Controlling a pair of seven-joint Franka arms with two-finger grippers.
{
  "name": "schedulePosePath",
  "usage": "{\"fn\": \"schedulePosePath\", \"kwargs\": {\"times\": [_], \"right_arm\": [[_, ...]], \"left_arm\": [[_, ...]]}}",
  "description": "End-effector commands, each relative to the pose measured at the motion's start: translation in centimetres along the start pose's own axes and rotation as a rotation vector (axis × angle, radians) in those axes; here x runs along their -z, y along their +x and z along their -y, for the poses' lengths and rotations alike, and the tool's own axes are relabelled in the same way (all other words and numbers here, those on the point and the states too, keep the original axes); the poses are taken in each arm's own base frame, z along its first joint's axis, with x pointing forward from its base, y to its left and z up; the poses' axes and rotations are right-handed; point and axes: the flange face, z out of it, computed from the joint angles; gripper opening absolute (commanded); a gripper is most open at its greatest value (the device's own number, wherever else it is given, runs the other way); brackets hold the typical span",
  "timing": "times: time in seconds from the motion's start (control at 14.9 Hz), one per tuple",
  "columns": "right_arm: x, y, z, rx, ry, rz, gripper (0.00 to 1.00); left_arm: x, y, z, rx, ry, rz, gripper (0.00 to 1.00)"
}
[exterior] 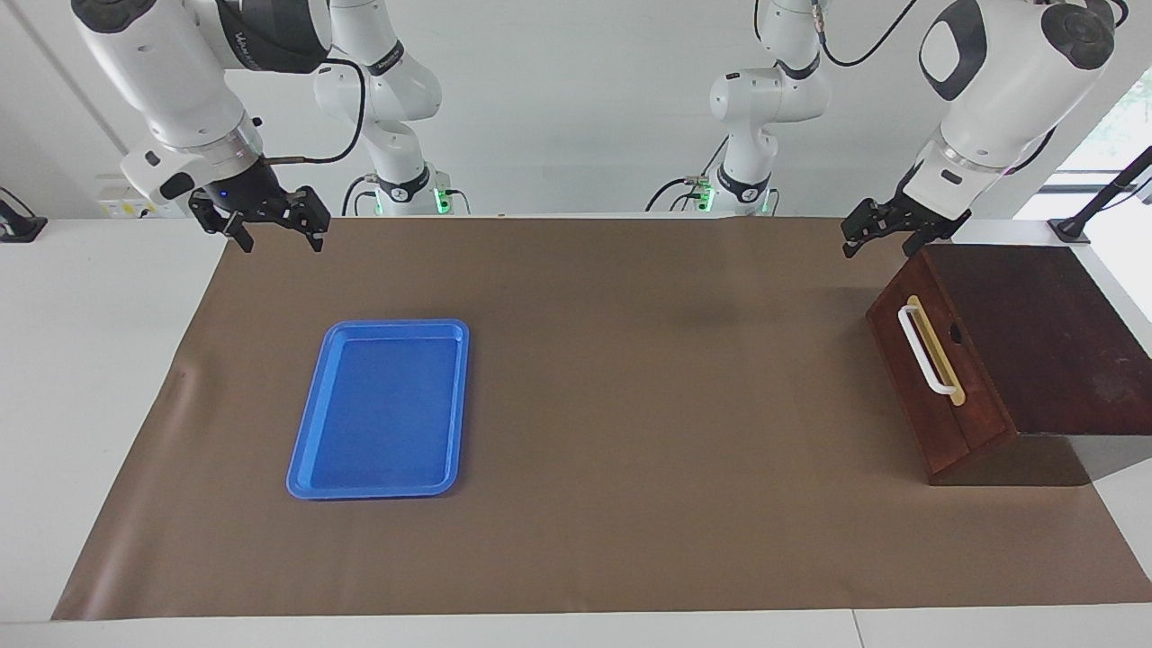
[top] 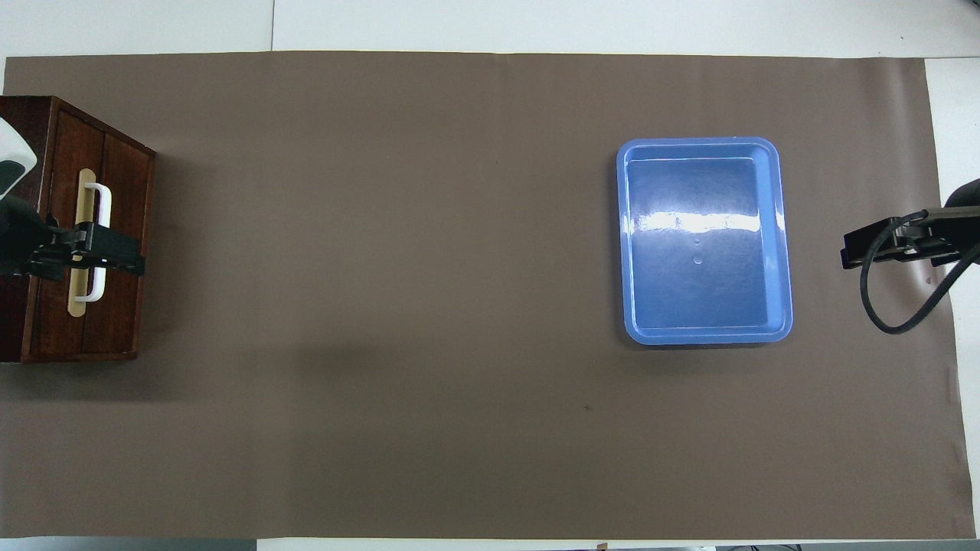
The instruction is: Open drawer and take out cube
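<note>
No legible writing on shut drawer (exterior: 936, 378) (white handle (exterior: 927, 351)) or tray (exterior: 382, 409).

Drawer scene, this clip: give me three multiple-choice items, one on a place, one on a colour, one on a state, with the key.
1. Where does the drawer stand?
A. at the left arm's end of the table
B. at the right arm's end
C. inside the tray

2. What colour is the tray?
A. yellow
B. blue
C. white

3. What state is the drawer in?
A. pulled out, cube showing
B. removed from its case
C. closed

Key: 1 A, it sits below the left gripper, while the right gripper hangs over the mat's edge at the tray's end. 2 B, its rim and floor are blue. 3 C, its front with the white handle lies flush; no cube shows.
</note>
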Motion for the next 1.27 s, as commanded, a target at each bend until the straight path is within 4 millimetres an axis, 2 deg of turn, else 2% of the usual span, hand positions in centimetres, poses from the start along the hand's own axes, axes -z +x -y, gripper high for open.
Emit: {"fn": "schedulePosePath", "kwargs": {"times": [0.0, 0.54, 0.94, 1.01, 1.21], "right_arm": [[0.1, -0.7, -0.1, 0.002, 0.017, 0.003, 1.00], [0.2, -0.6, -0.1, 0.001, 0.017, -0.003, 1.00], [0.3, -0.5, 0.4, 0.014, 0.016, -0.012, 1.00], [0.3, -0.5, 0.4, 0.016, 0.016, -0.012, 1.00], [0.4, -0.2, 0.4, 0.019, 0.015, -0.032, 1.00]], "left_arm": [[0.5, -0.3, 0.0, -0.011, -0.015, -0.004, 1.00], [0.2, 0.2, -0.2, -0.019, -0.004, -0.044, 1.00], [-3.5, 2.0, 0.7, -0.063, 0.188, -0.095, 1.00], [-4.4, 2.4, 0.8, -0.079, 0.233, -0.105, 1.00], [-8.9, 4.3, -0.3, -0.115, 0.338, -0.098, 1.00]]}}
